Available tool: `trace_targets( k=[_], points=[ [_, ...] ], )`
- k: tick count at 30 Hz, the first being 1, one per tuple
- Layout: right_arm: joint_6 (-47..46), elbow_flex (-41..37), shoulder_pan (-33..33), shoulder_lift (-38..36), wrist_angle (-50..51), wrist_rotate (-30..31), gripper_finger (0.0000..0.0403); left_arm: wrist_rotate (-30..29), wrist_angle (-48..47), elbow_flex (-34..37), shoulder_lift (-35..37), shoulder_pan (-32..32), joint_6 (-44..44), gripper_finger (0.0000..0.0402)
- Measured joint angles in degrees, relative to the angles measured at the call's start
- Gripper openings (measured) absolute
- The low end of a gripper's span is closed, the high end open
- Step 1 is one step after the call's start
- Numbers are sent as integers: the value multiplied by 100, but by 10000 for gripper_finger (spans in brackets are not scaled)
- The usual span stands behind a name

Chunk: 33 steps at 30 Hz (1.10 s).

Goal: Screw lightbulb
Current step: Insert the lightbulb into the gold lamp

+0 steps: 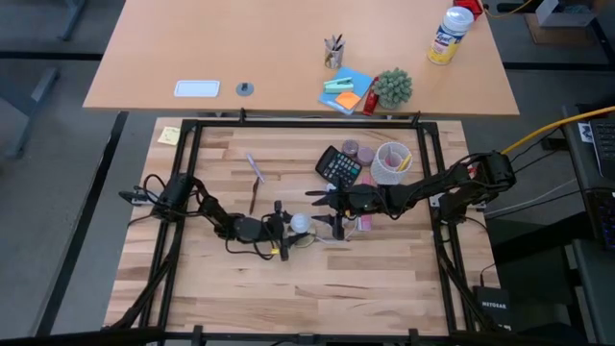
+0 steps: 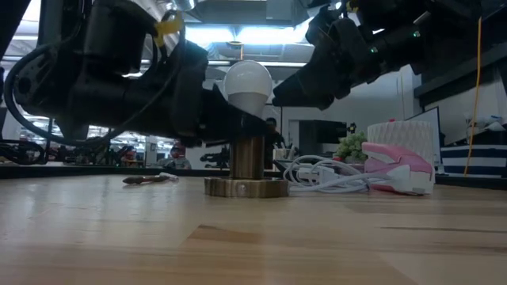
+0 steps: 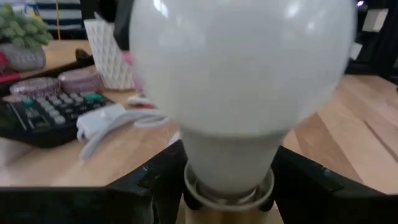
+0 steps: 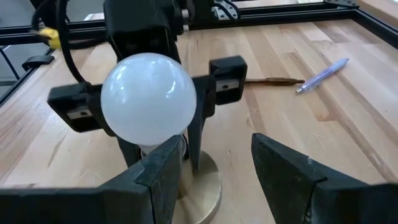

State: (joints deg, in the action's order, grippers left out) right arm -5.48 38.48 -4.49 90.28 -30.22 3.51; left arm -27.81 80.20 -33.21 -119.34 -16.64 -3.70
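- Wooden table (image 1: 384, 279): calculator (image 1: 338, 165), white cord (image 2: 325, 176) beside the lightbulb (image 2: 247, 85).
- Left gripper (image 4: 146, 99) clasps the lightbulb's neck atop a brass stand (image 2: 246, 187).
- Right gripper (image 4: 214, 171) hangs spread, nearby.
- The high and right wrist views show a pen (image 4: 321, 76).

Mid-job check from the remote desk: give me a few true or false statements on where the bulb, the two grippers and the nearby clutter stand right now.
1. The frosted-white rounded lightbulb sits upright on the brass-coloured lamp base. True.
2. The left gripper has its fingers on either side of the bulb's neck. True.
3. The right gripper is shut on the bulb. False: its fingers are open and hold nothing, close to the bulb.
4. The black calculator lies under the lamp base. False: it lies apart, farther back on the table.
5. A blue pen lies flat on the wooden table. True.
6. The bulb lies on its side on the wood. False: it stands upright on the base.
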Motion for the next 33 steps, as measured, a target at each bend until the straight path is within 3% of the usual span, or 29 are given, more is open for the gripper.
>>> trace_targets(
  k=[6, 33],
  points=[
    [-1, 0, 0, -2, -2, 0, 198, 15, -189, 0, -1, 0, -389, 200],
    [-2, 7, -4, -4, -8, -2, 198, 15, -465, -2, -1, -55, -493, 200]
  ],
)
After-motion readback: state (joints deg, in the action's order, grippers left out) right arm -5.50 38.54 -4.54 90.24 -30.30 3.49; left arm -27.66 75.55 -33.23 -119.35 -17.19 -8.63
